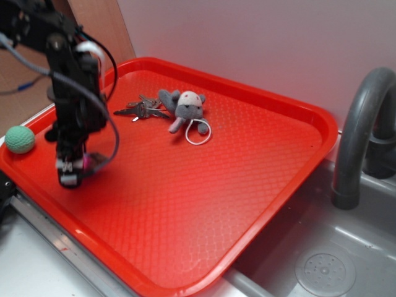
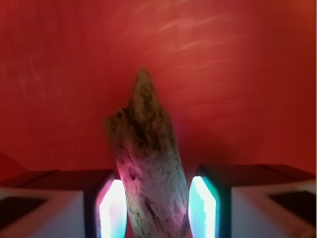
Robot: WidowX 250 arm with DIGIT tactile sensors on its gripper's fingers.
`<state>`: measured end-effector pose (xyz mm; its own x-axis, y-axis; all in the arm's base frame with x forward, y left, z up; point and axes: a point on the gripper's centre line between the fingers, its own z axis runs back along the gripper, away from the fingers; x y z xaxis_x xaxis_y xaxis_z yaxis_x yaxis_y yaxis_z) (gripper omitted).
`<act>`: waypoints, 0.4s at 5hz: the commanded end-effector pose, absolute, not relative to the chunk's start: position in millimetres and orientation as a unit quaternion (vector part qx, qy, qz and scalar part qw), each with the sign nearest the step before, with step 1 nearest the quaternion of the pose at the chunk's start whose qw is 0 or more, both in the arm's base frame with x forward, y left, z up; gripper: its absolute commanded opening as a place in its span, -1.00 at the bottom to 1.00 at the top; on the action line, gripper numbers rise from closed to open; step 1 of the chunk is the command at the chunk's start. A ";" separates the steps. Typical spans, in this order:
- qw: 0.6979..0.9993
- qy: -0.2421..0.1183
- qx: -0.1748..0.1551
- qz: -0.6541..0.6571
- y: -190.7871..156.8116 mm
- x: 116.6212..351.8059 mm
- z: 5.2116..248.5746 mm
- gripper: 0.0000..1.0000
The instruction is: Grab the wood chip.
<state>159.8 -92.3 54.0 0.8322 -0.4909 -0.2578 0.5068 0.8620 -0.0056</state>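
The wood chip (image 2: 148, 148), a rough brown sliver with a ragged pointed tip, stands between my fingers in the wrist view. My gripper (image 2: 156, 208) is shut on its lower part, with the lit pads (image 2: 113, 208) close against both sides. The red tray (image 2: 247, 74) behind it looks streaked. In the exterior view the gripper (image 1: 73, 176) points down over the tray's left part (image 1: 185, 204), just above its surface. The arm partly hides the chip there.
A green ball (image 1: 20, 139) rests at the tray's left rim. A bunch of keys (image 1: 139, 110) and a grey plush toy (image 1: 185, 108) with a white ring lie at the back of the tray. A grey faucet (image 1: 359, 136) and a sink (image 1: 322, 266) are at the right.
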 end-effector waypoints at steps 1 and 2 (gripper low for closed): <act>0.989 0.080 -0.066 -0.106 -76.9 173.6 143.7 -1.00; 0.990 0.020 -0.109 -0.088 -72.1 185.4 193.1 -1.00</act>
<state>190.1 -73.1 187.0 0.9814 -0.1810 -0.0642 0.1636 0.9629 -0.2147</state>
